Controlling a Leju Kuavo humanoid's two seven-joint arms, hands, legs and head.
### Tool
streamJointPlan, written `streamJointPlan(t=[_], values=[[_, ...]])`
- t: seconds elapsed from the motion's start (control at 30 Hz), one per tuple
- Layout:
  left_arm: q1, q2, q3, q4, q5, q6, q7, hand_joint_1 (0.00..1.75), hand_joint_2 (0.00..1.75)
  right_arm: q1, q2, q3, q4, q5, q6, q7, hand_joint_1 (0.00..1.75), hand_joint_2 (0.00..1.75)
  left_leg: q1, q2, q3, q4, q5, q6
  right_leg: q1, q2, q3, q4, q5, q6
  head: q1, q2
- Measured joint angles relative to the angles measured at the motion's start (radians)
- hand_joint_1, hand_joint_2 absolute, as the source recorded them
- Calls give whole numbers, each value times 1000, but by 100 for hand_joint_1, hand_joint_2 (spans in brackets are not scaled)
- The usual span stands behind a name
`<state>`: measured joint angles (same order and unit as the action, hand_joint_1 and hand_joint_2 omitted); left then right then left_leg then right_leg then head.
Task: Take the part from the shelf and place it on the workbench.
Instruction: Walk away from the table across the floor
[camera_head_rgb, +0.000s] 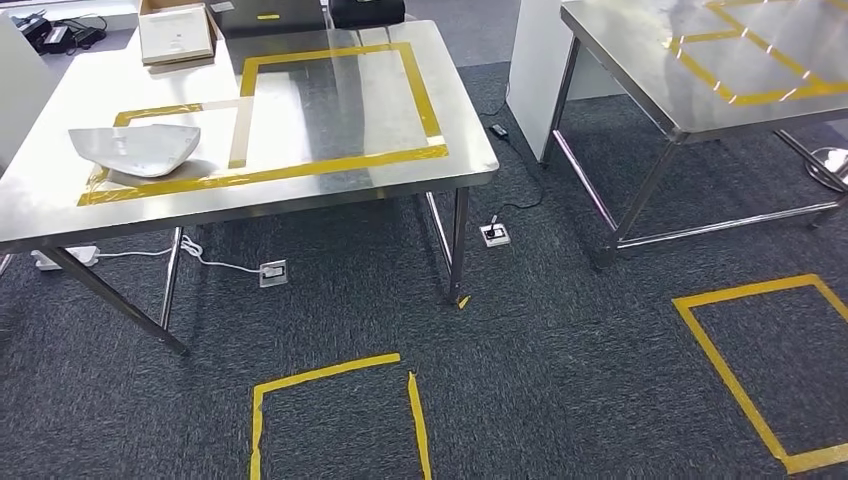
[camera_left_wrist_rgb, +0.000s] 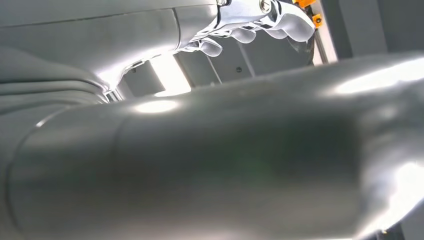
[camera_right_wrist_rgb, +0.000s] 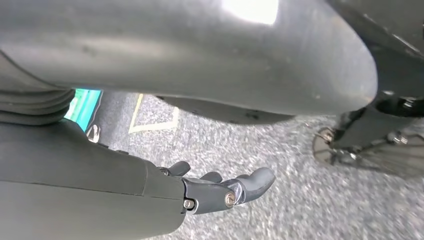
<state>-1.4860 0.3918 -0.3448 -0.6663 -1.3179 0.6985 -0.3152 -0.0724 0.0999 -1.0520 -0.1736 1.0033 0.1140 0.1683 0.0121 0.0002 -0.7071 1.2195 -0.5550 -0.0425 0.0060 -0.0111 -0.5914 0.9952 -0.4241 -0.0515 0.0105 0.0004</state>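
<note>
The part (camera_head_rgb: 135, 148), a white curved shell, lies on the left end of the steel workbench (camera_head_rgb: 330, 120), inside a yellow tape outline. No hand touches it. In the left wrist view my left hand (camera_left_wrist_rgb: 250, 25) has its fingers loosely apart with nothing between them; a broad blurred grey surface covers most of that picture. In the right wrist view my right hand (camera_right_wrist_rgb: 220, 190) hangs over the dark carpet, fingers slightly bent and apart, holding nothing.
A cardboard box (camera_head_rgb: 177, 33) and a black device (camera_head_rgb: 366, 11) sit at the workbench's far edge. A second steel table (camera_head_rgb: 640, 60) stands to the right. Floor sockets (camera_head_rgb: 273, 272) with cables lie under the bench. Yellow tape squares (camera_head_rgb: 335, 372) mark the carpet.
</note>
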Motion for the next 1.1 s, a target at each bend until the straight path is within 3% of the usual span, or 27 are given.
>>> streamJointPlan(t=[0.03,0.07,0.1,0.13,0.17,0.2,0.27,0.33,0.37,0.4,0.43,0.5,0.53,0.57,0.6,0.67,0.7,0.77,0.8,0.87,0.9,0.93,1.03,1.07,1.1], values=[[13,1,11,-8,-1,0,-14,0,0,1,0,0,0,-1,0,-1,0,0,3,0,-5,48,-16,-6,-3,-1,-14,1,11,3,0,0],[27,1,22,-17,-3,0,-26,0,0,1,0,-1,0,-1,-1,-1,0,0,6,0,2,70,-11,-12,-7,-2,-29,4,21,7,0,0],[40,2,35,-28,-6,0,-38,0,0,1,0,-1,0,-1,-1,-2,0,0,10,0,26,57,13,-18,-11,-3,-45,8,30,12,0,0],[51,2,48,-40,-8,0,-47,0,0,1,0,-1,0,-1,-1,-2,0,0,16,1,65,12,41,-25,-16,-4,-61,13,39,18,0,0],[59,2,60,-50,-13,0,-53,0,0,1,-1,-1,0,-1,-1,-3,0,0,20,0,111,-51,48,-34,-18,-4,-76,20,47,25,-1,0],[67,2,72,-60,-20,0,-58,0,0,1,-2,-2,-1,-1,-1,-4,0,0,21,-1,154,-110,47,-34,-19,-2,-88,27,55,33,0,0],[85,1,94,-71,-36,0,-62,0,0,2,-5,-2,-1,-1,-1,-8,0,0,19,-5,189,-173,23,-22,-15,2,-99,34,70,47,4,0],[104,-1,115,-76,-52,0,-63,0,0,4,-6,-3,-1,1,-2,-11,0,0,17,-4,174,-173,31,5,-15,6,-104,31,87,58,10,0],[111,-3,124,-78,-59,0,-64,0,0,5,-6,-3,-1,2,-3,-11,0,0,17,-3,165,-170,40,17,-16,7,-111,35,80,64,10,0],[116,-5,134,-81,-64,0,-66,0,0,6,-7,-3,-1,3,-4,-11,0,0,17,-1,154,-171,51,28,-18,8,-121,54,54,69,12,0],[120,-7,142,-84,-66,0,-69,0,0,7,-7,-3,-1,4,-5,-10,0,0,18,0,141,-172,64,36,-18,8,-135,93,10,72,13,0],[130,-9,158,-90,-69,0,-74,0,0,6,-7,-3,-1,5,-6,-8,0,0,13,-2,111,-171,90,44,-17,8,-167,219,-94,74,19,0],[136,-9,164,-91,-73,0,-76,0,0,6,-7,-3,-1,6,-6,-6,0,0,10,-3,95,-171,102,45,-15,8,-177,280,-125,73,21,0],[142,-9,169,-91,-81,0,-78,0,0,5,-7,-3,-1,7,-6,-5,0,0,6,-5,79,-170,115,47,-12,9,-175,319,-131,68,23,0],[148,-9,172,-90,-89,0,-80,0,0,4,-7,-3,-1,8,-6,-5,0,0,1,-6,64,-170,126,48,-8,9,-157,326,-118,60,26,0],[156,-8,176,-90,-103,0,-83,0,0,3,-7,-3,-1,10,-6,-3,0,0,-10,-8,37,-170,149,50,6,10,-75,244,-76,32,33,0],[158,-7,179,-90,-106,0,-82,0,0,1,-8,-3,-2,11,-7,-3,0,0,-12,-6,28,-171,160,51,12,11,-23,173,-81,11,36,0],[162,-5,184,-89,-112,0,-80,0,0,-2,-11,-3,-2,13,-8,-3,0,0,-8,0,23,-178,178,44,26,10,50,62,-98,-15,43,0],[167,-3,187,-89,-115,0,-78,0,0,-3,-11,-3,-3,14,-9,-4,0,0,-3,4,25,-184,187,38,31,10,61,38,-103,-20,47,0],[182,0,192,-90,-123,0,-74,0,0,-3,-7,-3,-2,16,-10,-3,0,0,2,7,27,-197,203,26,34,8,60,16,-75,-18,58,0],[189,2,195,-90,-127,0,-73,0,0,-3,-7,-3,-2,17,-11,-1,0,0,0,5,22,-196,196,22,29,5,57,5,-59,-17,59,0],[194,5,197,-90,-132,0,-71,0,0,-3,-6,-3,-2,16,-13,1,0,0,-1,3,14,-180,170,18,24,2,50,-6,-41,-16,59,0],[206,14,202,-92,-138,0,-64,0,0,-3,-6,-3,-2,13,-18,4,0,0,3,0,-23,-27,33,0,14,-4,12,-14,-1,-11,56,0],[212,16,204,-92,-138,0,-64,0,0,-3,-4,-3,-2,12,-18,5,0,0,7,0,-27,24,13,-7,11,-6,-3,-13,10,-7,56,0],[218,16,205,-92,-136,0,-63,0,0,-3,-3,-3,-2,11,-17,4,0,0,11,0,-20,53,15,-15,7,-8,-19,-10,21,-2,56,0]])
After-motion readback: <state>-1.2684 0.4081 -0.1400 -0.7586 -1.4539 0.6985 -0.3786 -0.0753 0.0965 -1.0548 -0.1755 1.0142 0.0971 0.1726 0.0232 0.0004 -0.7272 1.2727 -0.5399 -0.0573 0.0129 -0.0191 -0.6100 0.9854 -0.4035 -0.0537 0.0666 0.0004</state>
